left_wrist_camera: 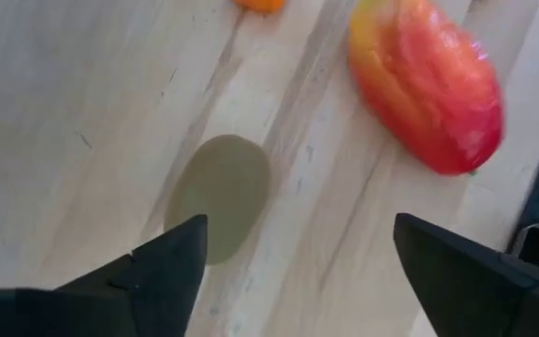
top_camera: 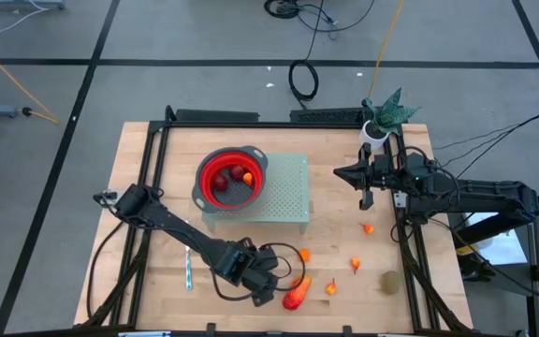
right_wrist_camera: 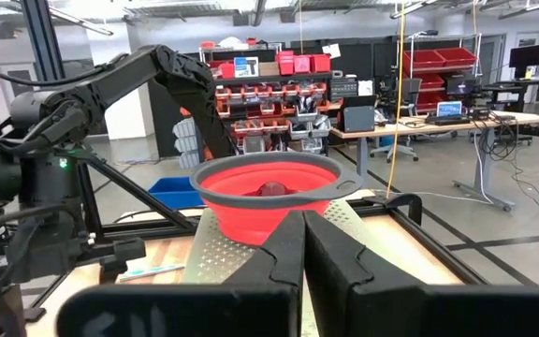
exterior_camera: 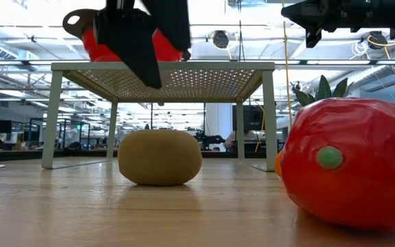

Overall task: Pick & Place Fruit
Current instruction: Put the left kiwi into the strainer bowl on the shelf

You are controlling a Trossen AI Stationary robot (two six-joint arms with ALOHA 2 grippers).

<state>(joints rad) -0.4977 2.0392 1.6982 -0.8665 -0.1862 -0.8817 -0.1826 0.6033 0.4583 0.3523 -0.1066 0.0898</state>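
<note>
— What is under the left gripper point(left_wrist_camera: 293, 257)?
— A smooth brown-green oval point(left_wrist_camera: 218, 192) on pale wood grain, between spread fingers, ungrasped. Beside it lies a glossy, ridged red-orange piece point(left_wrist_camera: 429, 89), blurred.
— And the right gripper point(right_wrist_camera: 299, 245)?
— Clenched, empty, facing the red bowl point(right_wrist_camera: 265, 192); the dark fruit inside is mostly hidden.

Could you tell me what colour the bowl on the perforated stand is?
Red with a grey rim; clearest in the right wrist view.

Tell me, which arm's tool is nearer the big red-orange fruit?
The left. Its tool, fingers apart, hangs right beside the big red-orange fruit at the table's front edge. The right tool waits far off, up beside the red bowl's stand.
</note>
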